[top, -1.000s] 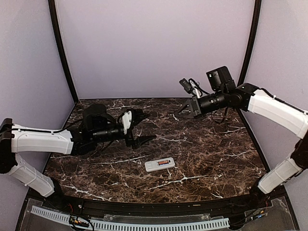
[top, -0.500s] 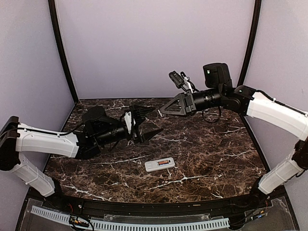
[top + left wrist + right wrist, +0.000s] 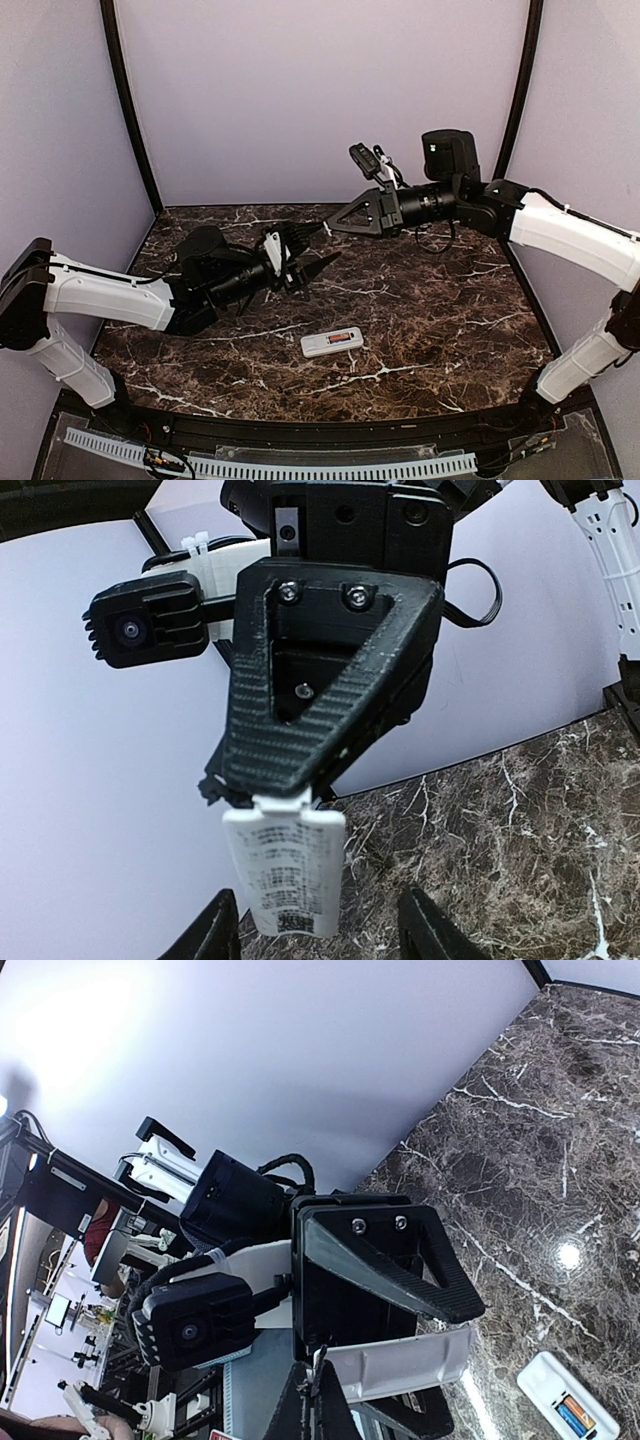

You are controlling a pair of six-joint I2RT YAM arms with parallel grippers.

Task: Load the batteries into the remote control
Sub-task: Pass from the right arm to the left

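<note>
The white remote control [image 3: 331, 343] lies back up on the marble table, also in the right wrist view [image 3: 568, 1397]. An orange battery [image 3: 578, 1407] and a blue battery [image 3: 566, 1419] sit in its bay. My right gripper [image 3: 330, 222] is shut on one end of the flat whitish cover plate [image 3: 285, 865] and holds it in the air; the right wrist view shows this too [image 3: 318, 1390]. My left gripper [image 3: 330, 243] is open. Its fingertips [image 3: 215, 932] stand on either side of the plate's free end without pinching it.
The dark marble table [image 3: 450, 320] is enclosed by lilac walls with black corner posts [image 3: 130, 110]. Both arms reach to the middle back, well above the table. A perforated white strip [image 3: 280, 465] runs along the near edge.
My right gripper has swung left with the cover plate, and my left gripper has reached right and up to meet it. The plate now sits between the open left fingers.
</note>
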